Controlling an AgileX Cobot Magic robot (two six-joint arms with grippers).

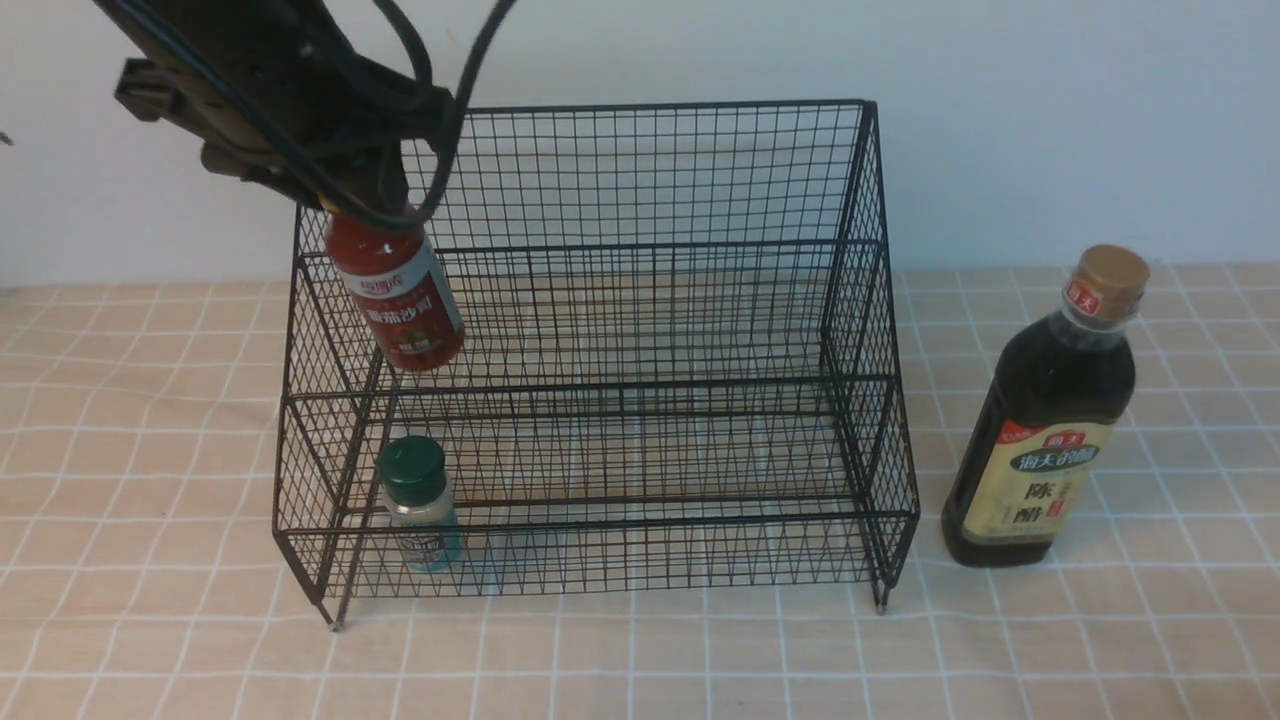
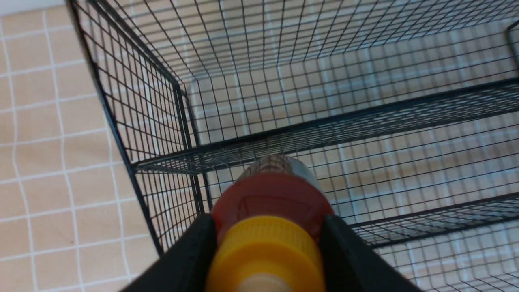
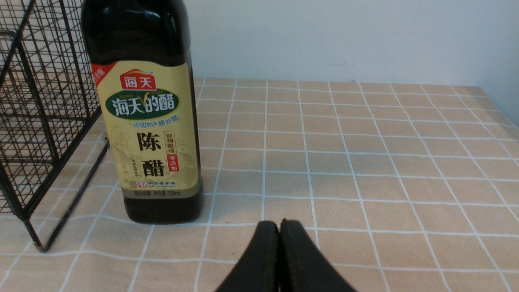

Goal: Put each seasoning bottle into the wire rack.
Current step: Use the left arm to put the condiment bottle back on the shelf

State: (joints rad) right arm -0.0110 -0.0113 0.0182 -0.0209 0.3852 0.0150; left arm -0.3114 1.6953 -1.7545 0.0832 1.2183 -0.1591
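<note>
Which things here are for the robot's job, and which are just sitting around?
For the job: red sauce bottle, green-capped shaker, dark vinegar bottle, wire rack.
Just there: checked tablecloth, white wall.

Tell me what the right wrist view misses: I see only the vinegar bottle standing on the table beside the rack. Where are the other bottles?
Observer: The green-capped shaker stands in the lower tier of the wire rack, at its left end.
Operator: And the red one?
Observer: The left gripper holds the red sauce bottle by its neck, over the rack's left side.
Operator: Set down?
Observer: It hangs tilted; contact with the upper tier I cannot tell.
</note>
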